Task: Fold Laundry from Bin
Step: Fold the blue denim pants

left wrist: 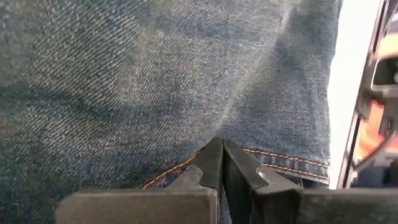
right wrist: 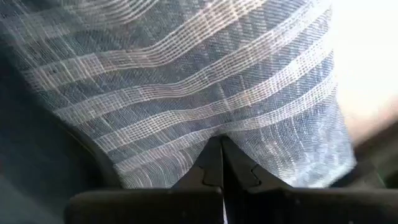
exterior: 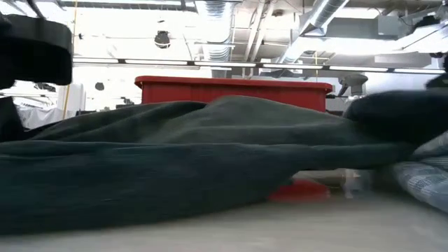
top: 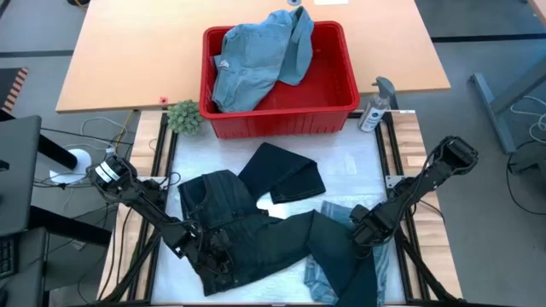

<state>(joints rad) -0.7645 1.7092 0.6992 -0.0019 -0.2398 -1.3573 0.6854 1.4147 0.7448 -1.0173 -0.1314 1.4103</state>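
Long dark navy trousers (top: 256,230) lie spread and creased across the middle of the table, and fill the low view (exterior: 175,168). A blue-grey white-striped shirt (top: 322,280) lies partly under their right leg near the front right. My left gripper (top: 198,246) is shut at the trousers' near left part. My right gripper (top: 363,232) is shut at the shirt, pointing down. The red bin (top: 341,115) stands at the far edge with light blue denim pieces (top: 256,60) heaped in it, one hanging over the rim. My left gripper has its shut fingertips (left wrist: 222,149) on the trousers' dark denim just beside an orange-stitched seam (left wrist: 280,155), slanting down from the table's left. A crease runs out from the tips. The cloth lies on the table. My right gripper meets the striped shirt's cloth (right wrist: 221,127) with its shut fingertips (right wrist: 217,152), coming from above. The stripes bend in toward the tips. Whether an edge or a fold is caught does not show.
A small green plant (top: 184,117) stands left of the bin and a spray bottle (top: 375,107) right of it. Dark frame rails (top: 158,153) run along both sides of the white work mat. A bare strip of mat lies between bin and trousers.
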